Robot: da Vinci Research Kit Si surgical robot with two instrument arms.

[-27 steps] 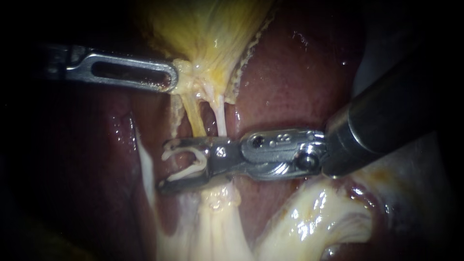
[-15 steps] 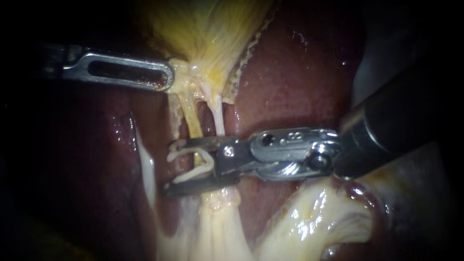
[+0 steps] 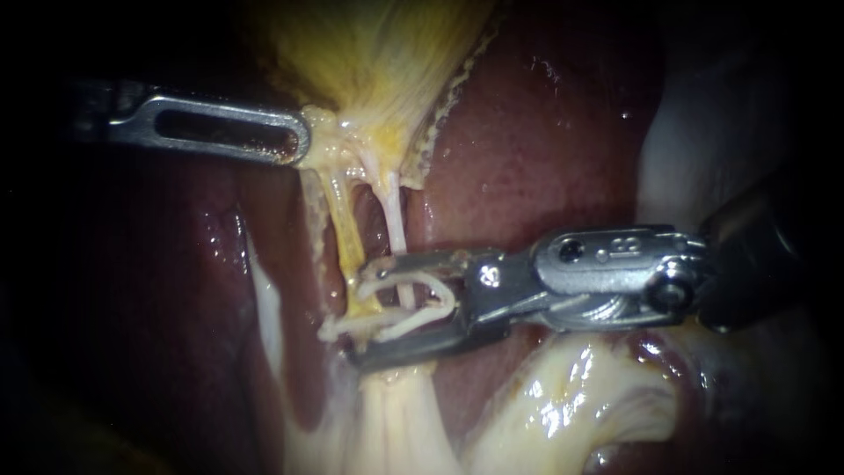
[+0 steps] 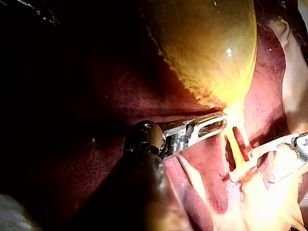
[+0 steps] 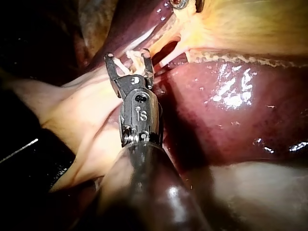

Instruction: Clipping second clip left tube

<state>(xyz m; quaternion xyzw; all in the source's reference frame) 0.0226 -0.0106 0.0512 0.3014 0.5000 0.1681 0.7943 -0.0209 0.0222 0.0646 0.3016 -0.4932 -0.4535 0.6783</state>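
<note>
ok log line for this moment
left instrument: jaws shut on gallbladder | right instrument: jaws hold clip | clip: open, against left tube | step: clip not yet closed

Supporting surface: the liver, dark red, wet and glossy. On it rests the gallbladder, yellow, its fringed edge against the liver surface. From the gallbladder's narrow end two thin tubes run away across the liver: the left tube, yellow, and the right tube, pale, just beside it. Beyond the tubes' far ends from the gallbladder, pale glistening tissue lies on the liver.
</note>
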